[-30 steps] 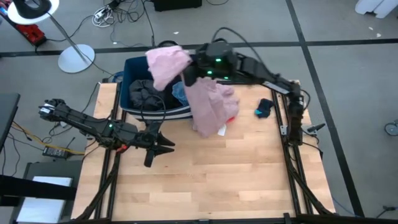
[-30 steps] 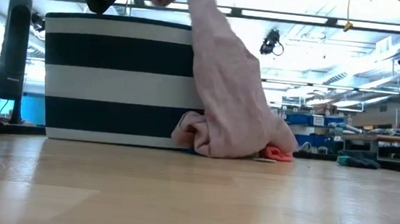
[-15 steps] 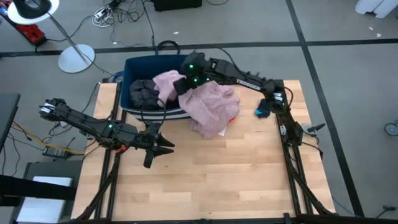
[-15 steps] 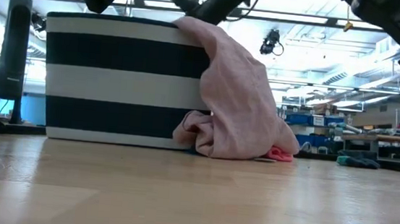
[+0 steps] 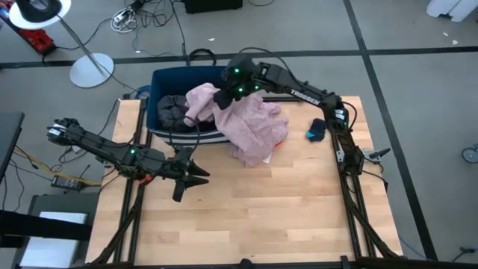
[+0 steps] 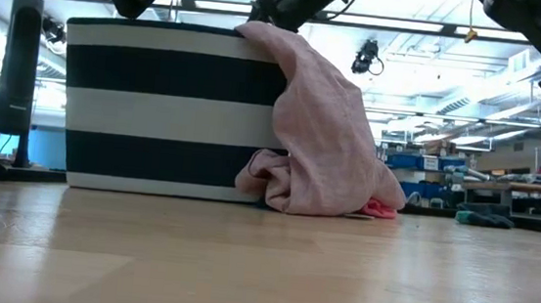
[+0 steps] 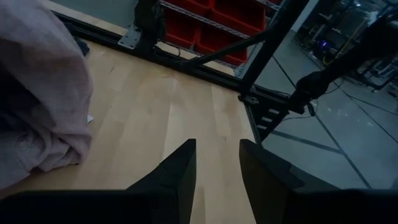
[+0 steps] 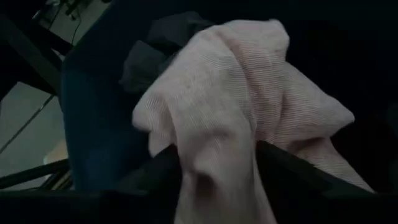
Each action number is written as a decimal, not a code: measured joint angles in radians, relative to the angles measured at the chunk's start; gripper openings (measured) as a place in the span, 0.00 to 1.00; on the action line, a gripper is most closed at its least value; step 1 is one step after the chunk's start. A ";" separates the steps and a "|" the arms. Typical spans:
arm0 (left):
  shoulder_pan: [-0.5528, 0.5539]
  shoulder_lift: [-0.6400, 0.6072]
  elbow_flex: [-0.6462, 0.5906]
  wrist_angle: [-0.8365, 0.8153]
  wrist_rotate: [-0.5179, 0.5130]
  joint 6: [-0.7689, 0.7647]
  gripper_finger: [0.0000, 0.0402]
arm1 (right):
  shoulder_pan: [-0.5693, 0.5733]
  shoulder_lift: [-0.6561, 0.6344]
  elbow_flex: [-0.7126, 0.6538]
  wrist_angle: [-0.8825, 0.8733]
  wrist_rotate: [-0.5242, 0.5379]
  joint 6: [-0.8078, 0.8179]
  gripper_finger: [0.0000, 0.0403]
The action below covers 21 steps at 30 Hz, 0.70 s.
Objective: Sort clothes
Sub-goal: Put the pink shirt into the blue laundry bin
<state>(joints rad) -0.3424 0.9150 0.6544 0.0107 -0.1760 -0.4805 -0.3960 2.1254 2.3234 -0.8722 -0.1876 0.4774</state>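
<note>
Clothes lie in two places near the upper middle of the high view: a pink garment (image 5: 246,123) draped over the rim of the dark blue bin (image 5: 160,78), part of it bunched inside on top of a dark grey garment (image 5: 170,112), the rest trailing down the bin's striped front to a heap on the wooden table (image 5: 284,202). In the low view this pink cloth hangs from the bin's top edge at upper middle and pools at the foot of the wall, with a scrap of red-orange fabric (image 6: 375,209) peeping out at its lower right. A small dark blue sock (image 5: 317,130) sits apart, right of the heap. The right gripper (image 5: 224,95) is over the bin's rim, and its wrist view shows the two dark fingers on either side of a fold of the pink cloth; they are opening to let it go, though the fingertips are out of sight. The left gripper (image 7: 216,163) waits well above the left of the table, fingers spread apart with bare wood between them. The pink piece looks light, limp and ribbed, so it should bunch and stretch, not slide; being long, it will trail and could drag the red-orange piece or catch on the rim. A thick gathered fold near its middle seems the safest hold.
</note>
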 joint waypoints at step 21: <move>0.001 0.000 0.000 -0.031 -0.078 0.000 0.32 | -0.088 -0.292 0.000 -0.329 0.046 -0.211 0.71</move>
<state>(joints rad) -0.3416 0.9146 0.6542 -0.0207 -0.2536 -0.4801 -0.4839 1.8337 2.3237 -1.2008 -0.1419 0.2663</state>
